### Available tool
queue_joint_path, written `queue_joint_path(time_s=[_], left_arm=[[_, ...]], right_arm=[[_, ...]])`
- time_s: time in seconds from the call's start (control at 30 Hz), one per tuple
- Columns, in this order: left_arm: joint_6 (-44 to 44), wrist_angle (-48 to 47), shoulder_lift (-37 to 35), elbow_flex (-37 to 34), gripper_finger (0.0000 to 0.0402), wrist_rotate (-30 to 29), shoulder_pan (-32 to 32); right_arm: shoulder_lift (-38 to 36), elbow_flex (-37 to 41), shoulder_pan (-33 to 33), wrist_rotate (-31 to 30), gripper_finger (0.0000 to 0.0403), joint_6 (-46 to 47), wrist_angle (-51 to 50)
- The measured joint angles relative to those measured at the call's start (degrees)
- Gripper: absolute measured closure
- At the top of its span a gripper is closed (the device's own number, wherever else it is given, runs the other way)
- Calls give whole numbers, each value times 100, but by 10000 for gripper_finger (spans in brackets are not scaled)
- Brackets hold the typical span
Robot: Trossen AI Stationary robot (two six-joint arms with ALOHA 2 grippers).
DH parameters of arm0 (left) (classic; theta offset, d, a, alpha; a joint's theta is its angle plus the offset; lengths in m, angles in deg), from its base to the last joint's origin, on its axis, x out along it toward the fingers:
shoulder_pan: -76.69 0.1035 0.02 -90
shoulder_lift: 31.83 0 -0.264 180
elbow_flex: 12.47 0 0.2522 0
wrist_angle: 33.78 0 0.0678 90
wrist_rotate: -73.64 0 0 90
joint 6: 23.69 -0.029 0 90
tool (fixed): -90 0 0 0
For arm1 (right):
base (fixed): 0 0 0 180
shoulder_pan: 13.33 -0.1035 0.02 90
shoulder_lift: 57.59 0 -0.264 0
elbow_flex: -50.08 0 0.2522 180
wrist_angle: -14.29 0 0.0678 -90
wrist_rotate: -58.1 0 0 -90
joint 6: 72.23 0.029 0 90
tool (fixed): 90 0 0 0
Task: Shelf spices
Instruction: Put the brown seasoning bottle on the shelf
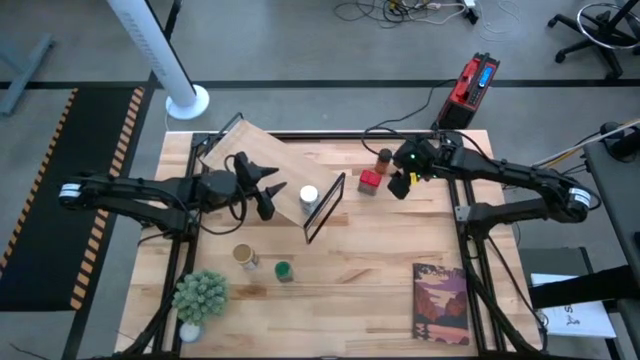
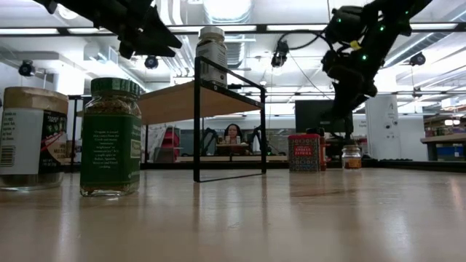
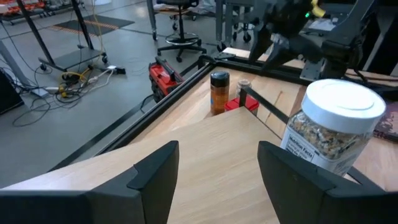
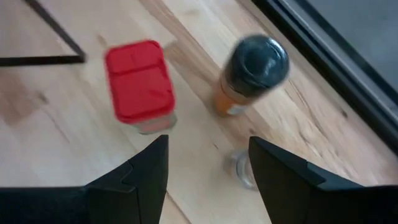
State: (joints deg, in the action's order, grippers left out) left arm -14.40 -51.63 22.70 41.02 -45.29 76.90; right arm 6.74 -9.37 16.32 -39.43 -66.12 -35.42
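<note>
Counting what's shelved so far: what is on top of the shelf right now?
Only the white-lidded jar stands upright on the shelf, near its black-framed end. The left gripper covers part of the plank, so that patch is hidden.

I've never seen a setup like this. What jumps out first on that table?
Two dark arms reach over a wooden table. The left gripper hangs open above a slanted shelf, where one white-lidded jar already stands. The right gripper, also open, hovers over a red tin and a dark-lidded jar near the far edge.
</note>
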Motion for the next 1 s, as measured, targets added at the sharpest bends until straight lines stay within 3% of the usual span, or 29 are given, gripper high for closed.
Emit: queue_joint_path(time_s=[0.63, 1.0], left_arm=[[69, -91, -40, 0, 188, 0, 0], [91, -315, -40, 0, 191, -2, 0]], right_arm=[[1072, 2, 1132, 293, 204, -52, -13], [1672, 5, 1316, 217, 204, -266, 64]])
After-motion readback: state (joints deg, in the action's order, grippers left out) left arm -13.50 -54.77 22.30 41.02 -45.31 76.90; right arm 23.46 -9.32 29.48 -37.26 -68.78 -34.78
